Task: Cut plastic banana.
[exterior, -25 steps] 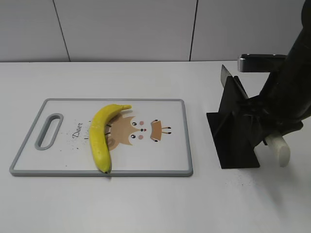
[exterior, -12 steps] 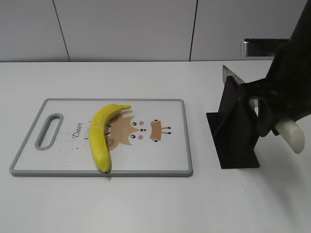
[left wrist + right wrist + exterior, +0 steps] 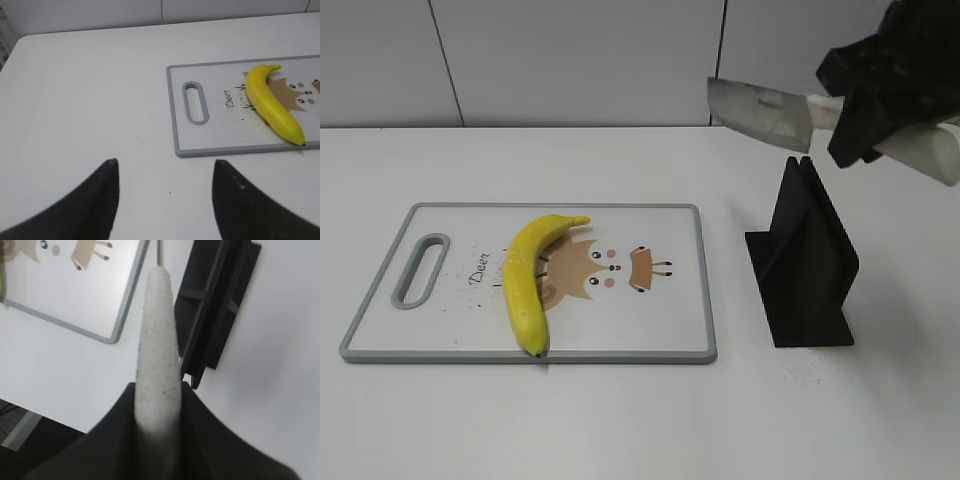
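The yellow plastic banana lies on a white cutting board with a grey rim; both also show in the left wrist view, banana and board. My right gripper is shut on the white handle of a knife and holds it in the air above the black knife stand. The steel blade points left. My left gripper is open and empty above bare table, left of the board.
The black knife stand stands right of the board, now without the knife. The board has a handle slot at its left end and a cartoon animal print. A tiled wall runs behind the white table.
My right gripper has pulled the knife up out of the black stand and swung the blade to point left. The banana and board have not moved.
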